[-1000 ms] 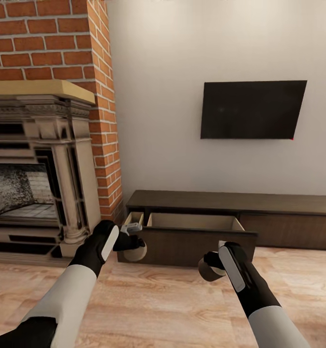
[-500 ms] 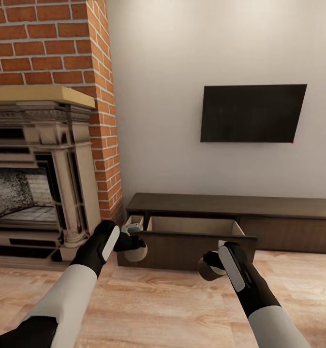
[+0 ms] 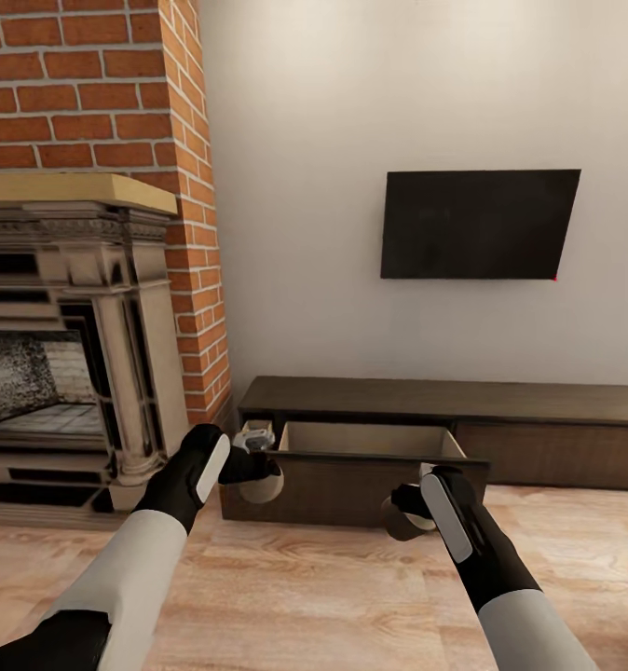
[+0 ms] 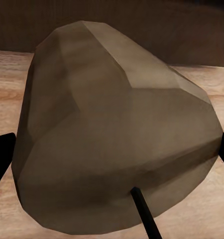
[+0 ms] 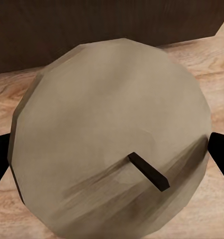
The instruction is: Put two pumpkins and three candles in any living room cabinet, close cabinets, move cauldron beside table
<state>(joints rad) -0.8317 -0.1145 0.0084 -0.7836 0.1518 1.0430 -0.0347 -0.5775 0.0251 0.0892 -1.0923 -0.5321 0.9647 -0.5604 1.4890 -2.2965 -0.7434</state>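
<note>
Leftmost in our head view: red brick chimney wall with a carved stone fireplace and tan mantel.

Our left gripper holds a pale beige squat candle in front of the left end of the long low dark brown wood cabinet. Its wide drawer is pulled out over the light wood plank floor. Pale beige interior; what we see of it holds nothing, and the drawer front hides the bottom. A narrow compartment at the cabinet's left end also stands open.

Our right gripper holds a second beige round candle low against the drawer front, right of centre.

Black flat wall-mounted TV hangs above the cabinet.

Wrist views add detail: the left shows the first candle side-on, dark wick out, black fingertips pressed on both flanks. The right shows the second candle's round top face and wick, fingertips pinching either side.
</note>
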